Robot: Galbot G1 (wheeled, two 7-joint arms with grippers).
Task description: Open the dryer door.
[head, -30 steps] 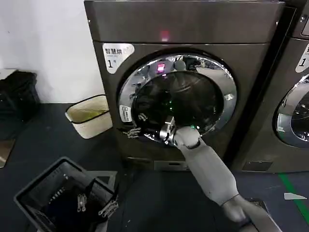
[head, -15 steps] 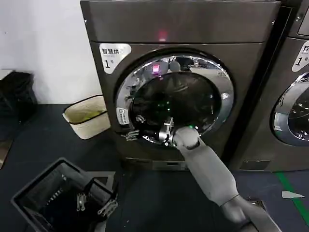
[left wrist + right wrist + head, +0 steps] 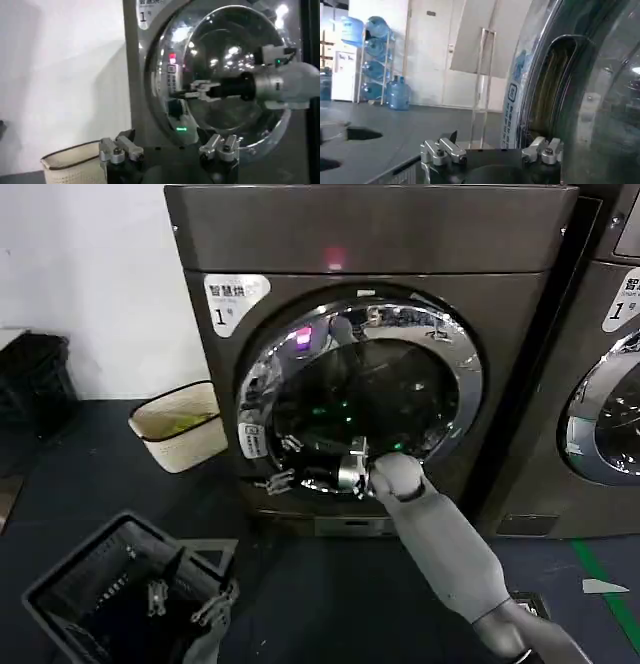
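The dryer door (image 3: 455, 354), a wide chrome ring around dark glass, takes up most of the machine's front. Its left edge stands a little out from the cabinet. My right arm reaches across the glass, and my right gripper (image 3: 283, 465) is at the door's lower left rim, open. In the right wrist view my right gripper (image 3: 492, 149) has its fingers spread wide, one beside the door's (image 3: 600, 100) chrome edge and recessed pull. The left wrist view shows the right gripper (image 3: 192, 90) at the door (image 3: 235, 45) rim. My left gripper (image 3: 167, 150) hangs open and empty, low over the basket (image 3: 187, 602).
A dark plastic basket (image 3: 70, 589) sits on the floor at front left. A beige bin (image 3: 180, 424) stands against the wall left of the dryer. A second machine (image 3: 610, 414) adjoins on the right. Green tape (image 3: 600, 569) marks the floor there.
The door's left edge has come slightly away from the cabinet. My right wrist has drawn back a little toward me, its gripper still at the rim.
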